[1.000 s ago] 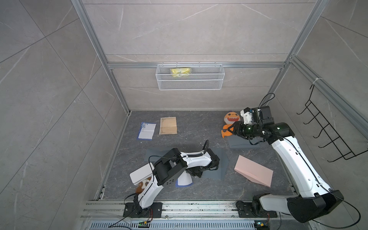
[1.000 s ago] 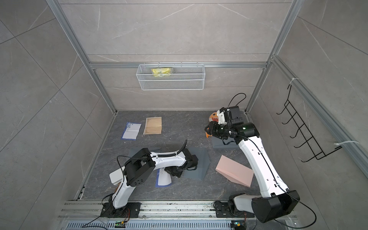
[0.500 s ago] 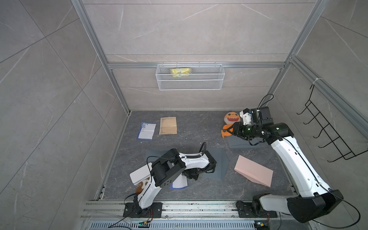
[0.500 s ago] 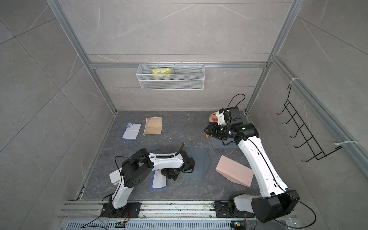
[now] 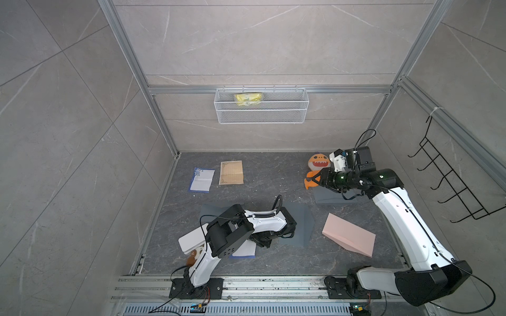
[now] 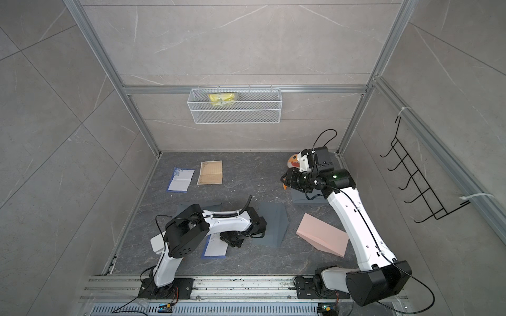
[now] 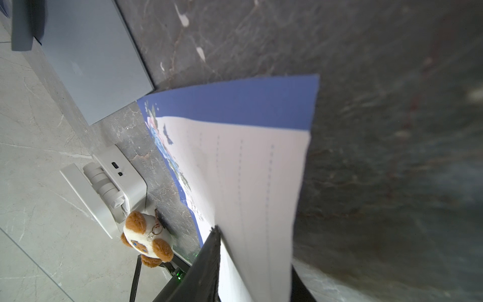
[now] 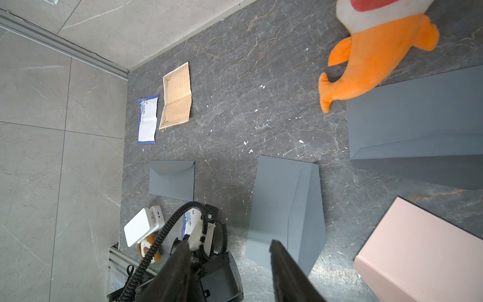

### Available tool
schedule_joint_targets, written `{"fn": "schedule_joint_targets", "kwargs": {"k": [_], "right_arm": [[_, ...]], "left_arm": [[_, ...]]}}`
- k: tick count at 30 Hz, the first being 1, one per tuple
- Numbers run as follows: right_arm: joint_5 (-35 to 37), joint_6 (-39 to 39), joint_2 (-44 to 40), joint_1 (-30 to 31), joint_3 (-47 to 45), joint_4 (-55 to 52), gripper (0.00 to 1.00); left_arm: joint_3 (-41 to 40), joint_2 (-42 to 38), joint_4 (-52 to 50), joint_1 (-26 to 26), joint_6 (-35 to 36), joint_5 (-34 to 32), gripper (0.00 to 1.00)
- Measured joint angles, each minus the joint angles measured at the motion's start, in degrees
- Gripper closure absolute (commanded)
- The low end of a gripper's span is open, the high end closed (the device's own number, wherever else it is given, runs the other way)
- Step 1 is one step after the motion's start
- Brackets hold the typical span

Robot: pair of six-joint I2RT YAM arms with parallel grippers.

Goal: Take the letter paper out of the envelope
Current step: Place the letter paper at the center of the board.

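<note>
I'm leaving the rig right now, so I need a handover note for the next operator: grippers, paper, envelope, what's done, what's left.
Left gripper: jaws apart, blue-edged paper between them, no clamp visible.
Right gripper: open, empty, raised at the back right.
The paper lies near the grey envelope, fully out of it.
Done: extraction.
Left: probably retract the left gripper. Pink envelope: contents unseen.

Orange plush shark [image 5: 317, 164] lies far right; a yellow packet [image 5: 248, 99] sits in the far wall's wire basket [image 5: 276, 116]; near left, a small plush toy [image 7: 146, 243] sits just beside a white device [image 5: 191, 238].
</note>
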Motion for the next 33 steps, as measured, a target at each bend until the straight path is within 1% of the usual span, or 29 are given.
{"fn": "schedule_joint_targets", "kwargs": {"k": [1,3,7,14,15,19,21,25,33], "right_arm": [[0.00,0.04,0.00,0.00,0.00,0.00,0.49],[0.00,0.22,0.00,0.00,0.00,0.00,0.49],[0.00,0.22,0.00,0.00,0.00,0.00,0.49],[-0.02,0.39,0.00,0.00,0.00,0.00,0.49],[-0.02,0.39,0.00,0.00,0.00,0.00,0.49],[-0.02,0.39,0.00,0.00,0.00,0.00,0.48],[0.00,0.39,0.00,0.00,0.00,0.00,0.48],[0.00,0.39,0.00,0.00,0.00,0.00,0.48],[0.00,0.39,0.00,0.00,0.00,0.00,0.48]], "left_arm": [[0.00,0.00,0.00,0.00,0.00,0.02,0.68],[0.00,0.00,-0.09,0.00,-0.02,-0.02,0.64],[-0.02,-0.63,-0.76,0.00,-0.22,0.55,0.49],[-0.02,-1.25,-0.81,0.00,-0.83,2.16,0.46],[0.00,-1.29,-0.85,0.00,-0.87,2.25,0.44],[0.11,-2.05,-1.03,0.00,-1.22,2.97,0.30],[0.31,-2.58,-0.63,0.00,-1.33,3.85,0.25],[1.66,-2.75,0.48,-0.02,-1.62,5.18,0.22],[4.76,-2.78,3.10,0.92,-1.64,6.29,0.21]]}}
